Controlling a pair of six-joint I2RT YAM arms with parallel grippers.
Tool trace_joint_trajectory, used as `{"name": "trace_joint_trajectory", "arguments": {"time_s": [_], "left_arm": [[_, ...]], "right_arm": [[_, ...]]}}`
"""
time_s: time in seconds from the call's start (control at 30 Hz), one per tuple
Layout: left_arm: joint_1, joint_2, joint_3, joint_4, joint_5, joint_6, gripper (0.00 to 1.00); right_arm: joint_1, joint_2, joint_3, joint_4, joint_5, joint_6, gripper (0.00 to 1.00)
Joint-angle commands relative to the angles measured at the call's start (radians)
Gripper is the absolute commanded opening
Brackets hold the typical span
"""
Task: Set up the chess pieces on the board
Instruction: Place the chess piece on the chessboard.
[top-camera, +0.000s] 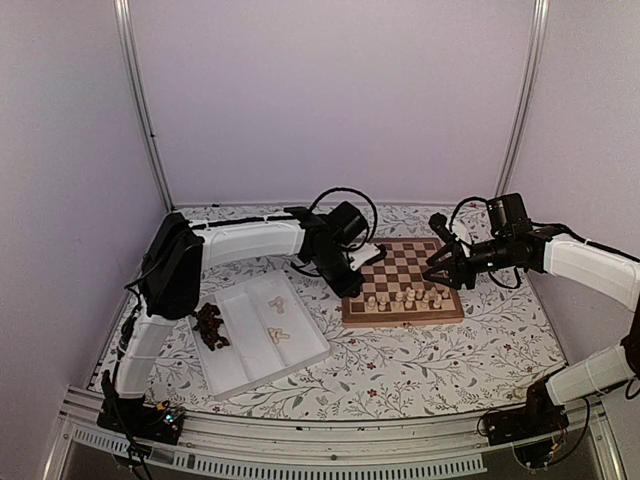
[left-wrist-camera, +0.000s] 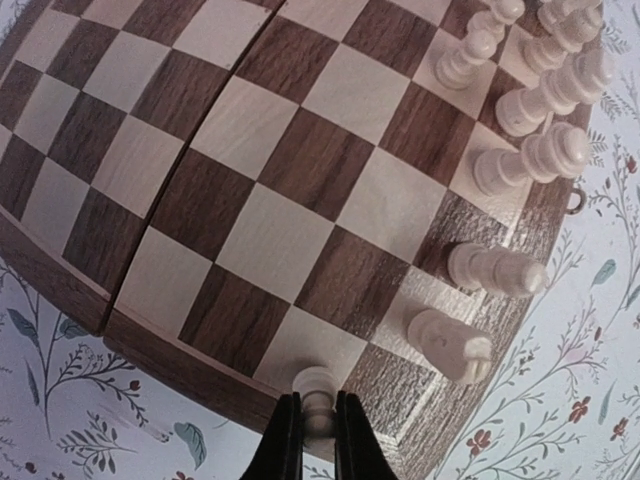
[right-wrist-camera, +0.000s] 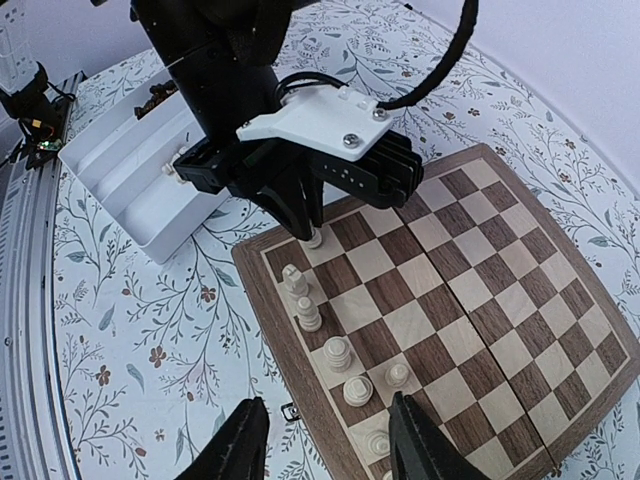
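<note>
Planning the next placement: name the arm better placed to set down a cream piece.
Left. The left gripper is shut on a cream pawn at the chessboard edge; the right gripper is open and empty.

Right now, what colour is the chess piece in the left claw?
The chess piece is pale cream; see left wrist view.

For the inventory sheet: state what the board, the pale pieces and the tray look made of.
Board: wood, grain visible in dark and light squares, matte. Pale pieces: probably light wood, smooth, turned shapes. Tray: likely plastic, uniform white, moulded dividers.
</note>
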Motion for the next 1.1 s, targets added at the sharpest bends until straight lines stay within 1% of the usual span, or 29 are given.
{"name": "trace_joint_trajectory", "arguments": {"time_s": [0.0, 0.17, 0.4, 0.6, 0.7, 0.77, 0.87, 0.97, 1.07], "left_arm": [[0.005, 0.032, 0.032, -0.007, 0.002, -0.009, 0.05], [0.004, 0.048, 0.045, -0.005, 0.003, -0.013, 0.08], [-0.003, 0.055, 0.049, -0.005, -0.018, -0.012, 0.26], [-0.009, 0.033, 0.051, -0.002, -0.032, -0.011, 0.36], [-0.017, -0.025, 0.039, -0.044, -0.053, -0.004, 0.40], [-0.023, -0.096, -0.008, -0.071, -0.060, -0.003, 0.42], [-0.027, -0.249, -0.164, -0.045, -0.063, 0.005, 0.43], [-0.022, -0.402, -0.334, 0.004, -0.107, 0.011, 0.46], [-0.004, -0.484, -0.448, -0.023, -0.115, 0.008, 0.45]], "right_arm": [[0.001, -0.007, -0.013, 0.005, -0.008, -0.009, 0.45], [0.001, 0.001, -0.013, 0.001, -0.010, -0.010, 0.45], [0.001, 0.011, -0.010, -0.004, -0.013, -0.014, 0.46], [0.001, 0.015, -0.008, -0.007, -0.017, -0.015, 0.46], [0.001, 0.014, -0.008, -0.012, -0.021, -0.015, 0.46], [0.002, 0.012, -0.009, -0.013, -0.024, -0.015, 0.47], [0.002, 0.012, -0.008, -0.013, -0.024, -0.019, 0.47], [0.001, 0.016, -0.005, -0.017, -0.026, -0.021, 0.47], [0.001, 0.016, -0.004, -0.020, -0.028, -0.024, 0.47]]}}
